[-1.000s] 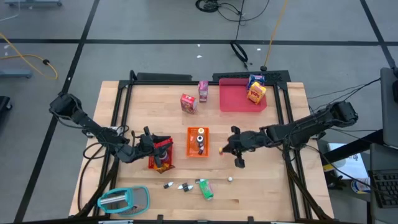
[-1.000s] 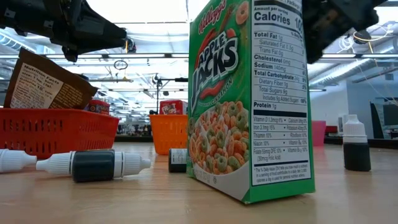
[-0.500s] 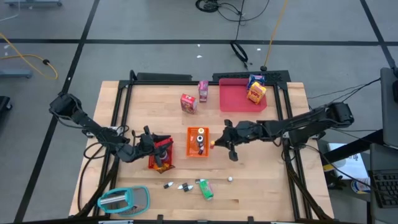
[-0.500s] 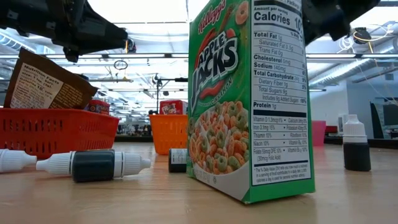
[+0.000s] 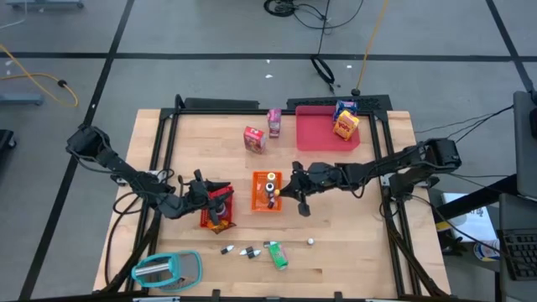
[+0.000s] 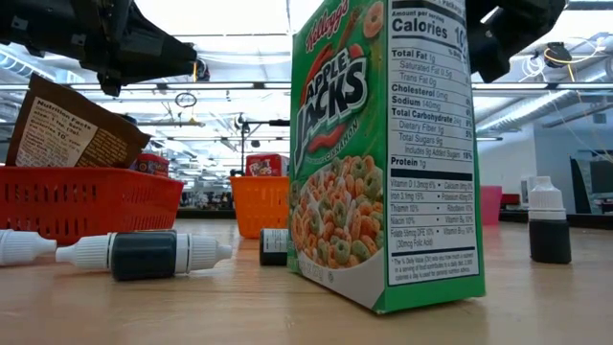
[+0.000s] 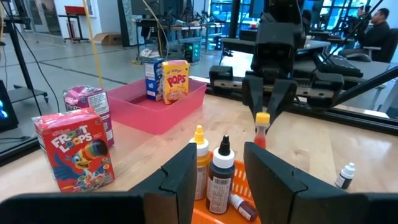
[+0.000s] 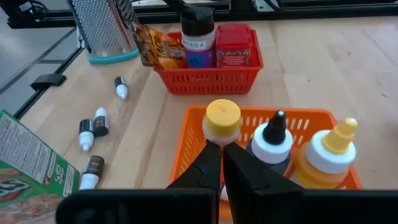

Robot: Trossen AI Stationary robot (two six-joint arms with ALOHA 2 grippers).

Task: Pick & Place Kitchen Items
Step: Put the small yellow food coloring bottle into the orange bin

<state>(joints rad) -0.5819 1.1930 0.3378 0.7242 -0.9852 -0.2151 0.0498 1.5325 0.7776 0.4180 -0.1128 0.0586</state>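
My right gripper (image 5: 285,192) is shut on a small red bottle with an orange-yellow cap (image 7: 262,132), at the right rim of the orange bin (image 5: 267,204). That bin holds a yellow-tipped bottle (image 7: 199,163) and a black-tipped one (image 7: 222,176). My left gripper (image 5: 207,195) hovers open over the red bin (image 5: 216,220). A green cereal box (image 5: 277,254) and tiny bottles (image 5: 227,249) lie on the near table. A red carton (image 5: 254,138) and a pink carton (image 5: 274,122) stand farther back. My right gripper pinches the small bottle at its top, by the orange-yellow cap (image 7: 262,117), between the two fingers (image 7: 277,99). The fingers come at a slant, pointing more sideways than down. The bottle hangs upright below them, lifted clear over the orange bin's right rim.
A pink tray (image 5: 320,137) at the far right holds a blue carton (image 5: 343,109) and a yellow one (image 5: 346,126). The red bin holds a brown packet (image 8: 155,46), a dark can and a red carton. A teal-rimmed grater (image 5: 168,270) lies at the near left corner.
My right gripper has carried the small bottle toward the table's left, from open table right of the orange bin up to that bin's right rim. It has stayed shut on the bottle. My left gripper has kept still.
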